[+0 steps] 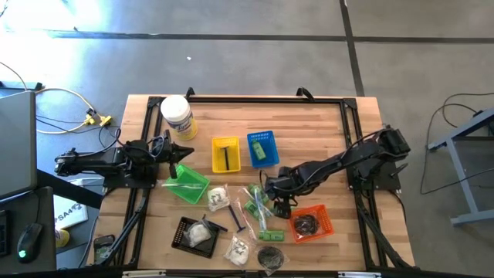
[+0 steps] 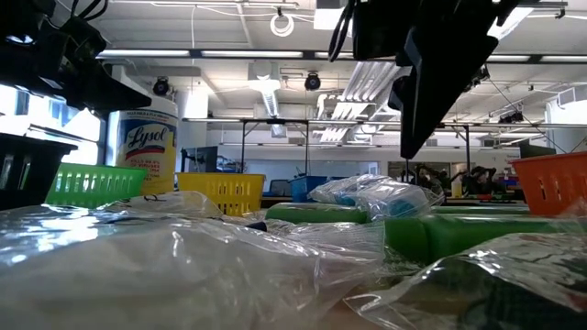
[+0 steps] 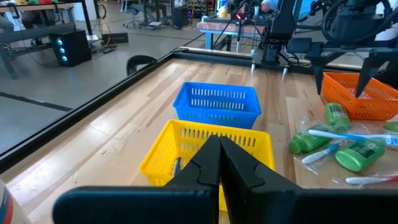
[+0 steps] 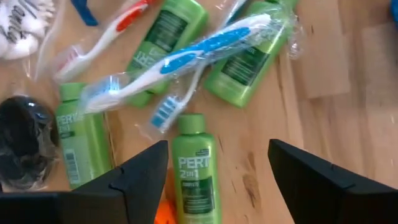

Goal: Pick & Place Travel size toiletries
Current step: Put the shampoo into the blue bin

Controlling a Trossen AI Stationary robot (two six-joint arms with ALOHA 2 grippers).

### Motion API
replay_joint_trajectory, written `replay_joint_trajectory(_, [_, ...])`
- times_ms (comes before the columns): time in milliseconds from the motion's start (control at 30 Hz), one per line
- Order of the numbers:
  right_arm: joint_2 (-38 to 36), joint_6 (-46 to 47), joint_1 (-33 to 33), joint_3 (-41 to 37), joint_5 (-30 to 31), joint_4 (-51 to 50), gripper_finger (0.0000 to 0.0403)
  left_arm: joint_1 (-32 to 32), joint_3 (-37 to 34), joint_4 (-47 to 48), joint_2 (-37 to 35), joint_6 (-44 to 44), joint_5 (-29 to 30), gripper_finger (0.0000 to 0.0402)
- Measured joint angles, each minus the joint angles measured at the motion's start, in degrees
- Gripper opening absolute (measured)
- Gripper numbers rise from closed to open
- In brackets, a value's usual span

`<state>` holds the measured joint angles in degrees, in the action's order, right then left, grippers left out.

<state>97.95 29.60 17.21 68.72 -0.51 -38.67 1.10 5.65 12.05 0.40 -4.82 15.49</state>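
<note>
The travel size toiletries lie loose on the wooden table: several green bottles [image 4: 249, 53], a blue-and-white toothbrush in a clear packet [image 4: 186, 53], a red-and-white toothbrush [image 4: 102, 37], a black piece [image 4: 22, 143] and a packet with white contents [image 4: 18, 25]. My right gripper [image 4: 217, 165] hangs open above them, pointing steeply down. One green bottle [image 4: 196, 168] lies on its side below the gap between the fingers, untouched. In the high view the right gripper [image 1: 270, 193] is at the pile's right side. My left gripper [image 3: 221, 162] waits shut at the table's left [image 1: 187, 152].
An orange basket [image 1: 311, 222] stands just near-right of the pile. A yellow basket [image 1: 225, 154] and a blue basket [image 1: 262, 148] stand behind it, and a green basket [image 1: 187, 184] to the left. A black tray [image 1: 193, 234] is near-left, a white jar [image 1: 177, 116] far left.
</note>
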Motion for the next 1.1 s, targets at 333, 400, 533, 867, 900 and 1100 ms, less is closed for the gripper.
replay_joint_trajectory(333, [5.5,1.1,0.8,-0.2,-2.7,3.8,0.027,0.0,0.0,-0.1,0.0,-0.2,-0.4,0.0])
replay_joint_trajectory(400, [6.3,1.7,0.9,-0.4,-3.3,2.7,0.027,0.0,0.0,-0.1,0.0,-0.2,-1.0,0.0])
replay_joint_trajectory(533, [6.3,1.7,0.8,-0.3,-5.4,2.4,0.027,0.0,0.0,-0.1,0.0,-0.2,-1.2,0.0])
replay_joint_trajectory(867, [10.0,-2.2,1.3,-0.3,-4.1,3.2,0.027,0.0,0.0,-0.1,0.0,0.0,-1.3,0.0])
replay_joint_trajectory(900, [10.4,-2.7,1.2,-0.3,-4.0,2.9,0.027,0.0,0.0,0.0,0.0,0.0,-1.4,0.0])
replay_joint_trajectory(1100, [11.3,-5.7,1.1,-0.3,-2.4,3.4,0.027,0.0,-0.1,-0.1,0.0,0.0,-1.4,0.0])
